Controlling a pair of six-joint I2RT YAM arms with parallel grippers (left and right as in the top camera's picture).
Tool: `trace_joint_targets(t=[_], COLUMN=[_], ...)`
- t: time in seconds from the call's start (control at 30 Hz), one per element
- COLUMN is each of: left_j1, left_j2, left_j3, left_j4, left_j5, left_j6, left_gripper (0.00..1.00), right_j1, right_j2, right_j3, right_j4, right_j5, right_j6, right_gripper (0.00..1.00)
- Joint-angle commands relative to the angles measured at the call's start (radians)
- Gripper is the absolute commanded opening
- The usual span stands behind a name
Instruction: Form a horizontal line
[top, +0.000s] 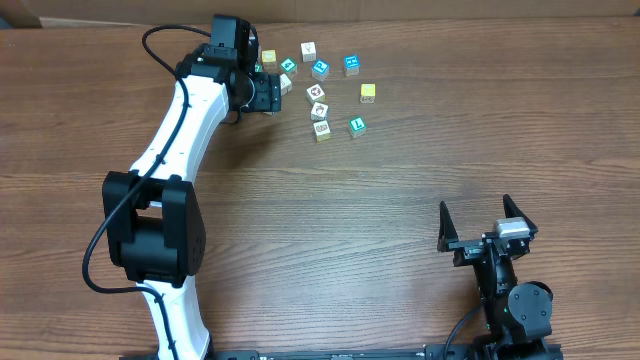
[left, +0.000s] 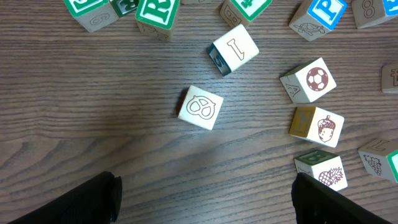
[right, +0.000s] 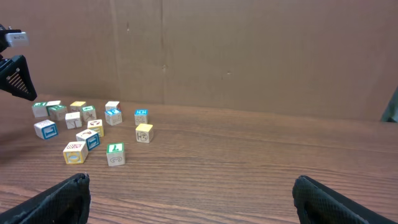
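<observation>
At the far side of the table (top: 400, 200), the cubes (top: 318, 93) lie scattered, so no row yet. The left gripper (left: 204, 190) hangs spread by a pretzel cube (left: 201, 107), likely to grab it. The right gripper (top: 475, 215) sits near, spread, empty.

In the left wrist view, a green R is showing on the green-lettered cube (left: 154, 14) at the top edge; a blue P is showing on the blue-lettered cube (left: 323, 12); a tilted 1 is sitting on the white cube (left: 235, 48); a faint A is facing sideways on the football cube (left: 309, 81).
</observation>
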Motion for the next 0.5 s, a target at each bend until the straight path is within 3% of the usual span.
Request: trace_joint_targets(t=[0.0, 0.2, 0.3, 0.47], left_j1=[-0.002, 0.000, 0.014, 0.061], left_j2=[0.016, 0.016, 0.016, 0.016], left_j3=[0.026, 0.026, 0.031, 0.154], left_j4=[-0.001, -0.006, -0.012, -0.121], left_j5=[-0.014, -0.013, -0.001, 0.016], left_j6=[0.026, 0.027, 0.038, 0.037], left_gripper=[0.86, 0.86, 0.81, 0.79], right_j1=[-0.003, -0.003, -0.003, -0.003], right_j2=[-0.011, -0.011, -0.011, -0.011], right_j3=[-0.010, -0.010, -0.010, -0.010], right_j4=[0.003, 0.003, 0.003, 0.003], right_j5=[-0.005, -0.005, -0.005, -0.005], right_j6=[-0.005, -0.005, -0.005, -0.005], right_gripper=[1.00, 1.00, 1.00, 1.00])
